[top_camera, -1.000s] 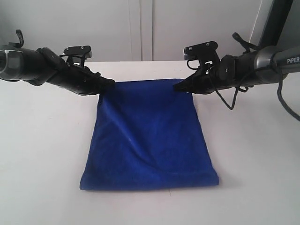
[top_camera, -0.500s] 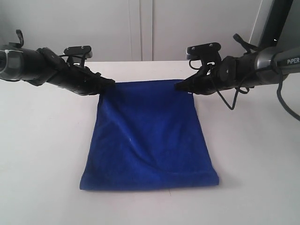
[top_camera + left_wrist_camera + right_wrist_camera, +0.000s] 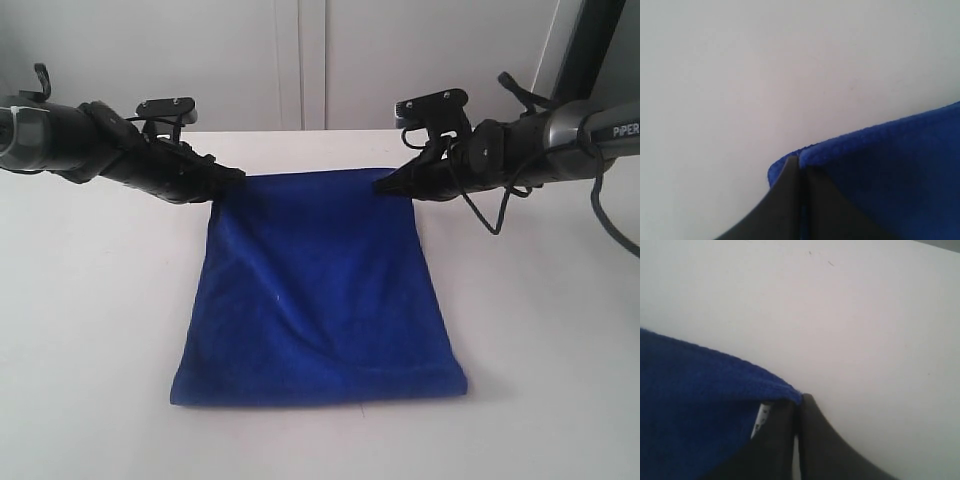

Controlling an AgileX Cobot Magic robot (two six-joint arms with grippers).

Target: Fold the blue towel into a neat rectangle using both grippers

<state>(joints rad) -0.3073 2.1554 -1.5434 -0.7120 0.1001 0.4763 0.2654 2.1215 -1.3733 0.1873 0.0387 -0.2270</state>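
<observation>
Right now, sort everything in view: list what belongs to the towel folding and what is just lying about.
Belongs to the job: blue towel; left tool, shut on one corner; right tool, shut on the other, by the white tag.

Merely there: white table; pale wall panels; dark post at far right.

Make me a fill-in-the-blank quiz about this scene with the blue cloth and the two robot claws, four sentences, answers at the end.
The royal-blue soft microfibre towel lies on a plain ____ table.
The black two-fingered left gripper is ____ on one far corner of the towel.
The black two-fingered right gripper pinches the other far corner, so ____ corners are held.
The small white tag sits beside the ____ gripper's fingers.
Missing words: white; shut; two; right.
</observation>
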